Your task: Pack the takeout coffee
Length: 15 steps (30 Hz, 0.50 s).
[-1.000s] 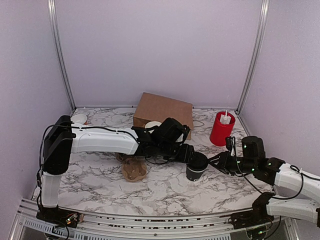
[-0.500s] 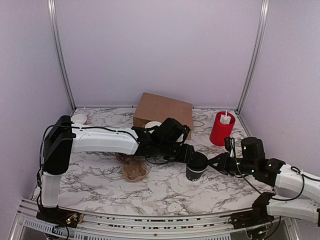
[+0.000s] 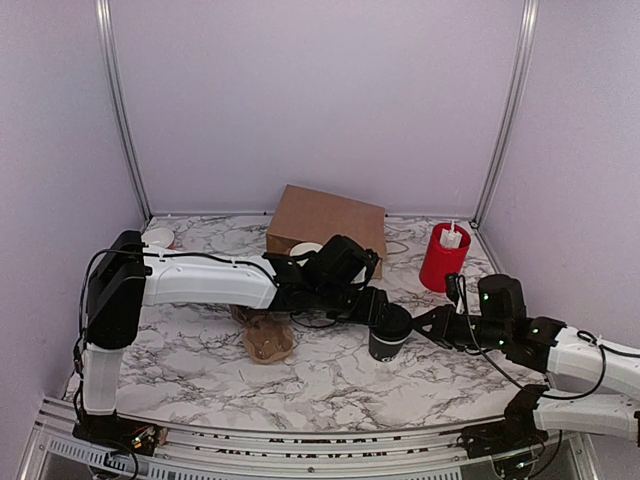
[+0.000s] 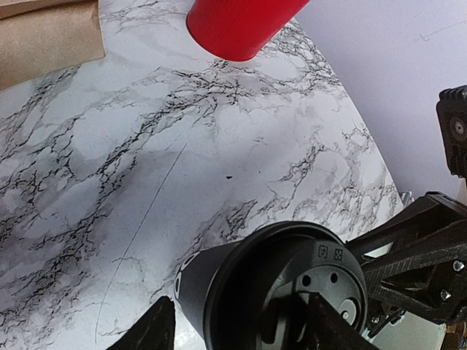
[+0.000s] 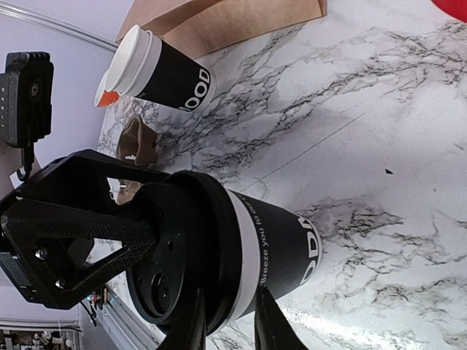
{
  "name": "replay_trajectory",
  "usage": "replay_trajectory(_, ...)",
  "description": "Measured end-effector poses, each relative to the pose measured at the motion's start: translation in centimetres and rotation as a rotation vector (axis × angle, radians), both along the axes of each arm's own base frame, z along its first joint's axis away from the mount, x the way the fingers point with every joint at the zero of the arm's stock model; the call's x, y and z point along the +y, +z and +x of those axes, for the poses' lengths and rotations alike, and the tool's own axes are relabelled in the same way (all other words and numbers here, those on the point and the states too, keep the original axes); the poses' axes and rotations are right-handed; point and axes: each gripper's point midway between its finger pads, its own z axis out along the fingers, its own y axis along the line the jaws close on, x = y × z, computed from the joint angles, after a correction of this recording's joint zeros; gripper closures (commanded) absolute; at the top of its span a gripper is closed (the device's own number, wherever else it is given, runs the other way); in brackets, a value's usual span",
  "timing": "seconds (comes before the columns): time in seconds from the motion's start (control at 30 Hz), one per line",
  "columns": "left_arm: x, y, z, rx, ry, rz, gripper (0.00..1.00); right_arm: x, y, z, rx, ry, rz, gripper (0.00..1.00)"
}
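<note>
Takeout coffee (image 3: 388, 338): black, lidded, upright, mid-table.

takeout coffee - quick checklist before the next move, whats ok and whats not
1. Lid on takeout coffee: ok, black lid sits on top.
2. Cup upright on marble table: ok.
3. Left gripper at the lid: ok, its fingers straddle the lid.
4. Right gripper at the cup: ok, its fingertips lie at the lid rim; a firm hold, cannot tell.
5. Brown carrier ready to the left: cannot tell, partly hidden by the left arm.
6. Red cylinder apart from both arms: ok.
</note>
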Motion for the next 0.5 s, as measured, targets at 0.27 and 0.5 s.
replay_trajectory(0.27, 0.6, -0.1, 1.2, 0.011, 0.038, -0.004, 0.38, 1.0, 0.0, 1.5, 0.003, 0.013, 0.051, 0.79)
replay_trajectory(0.5, 1.6, -0.1, 2.2, 0.012, 0.086, -0.007, 0.38, 2.0, 0.2, 3.0, 0.014, 0.029, 0.057, 0.80)
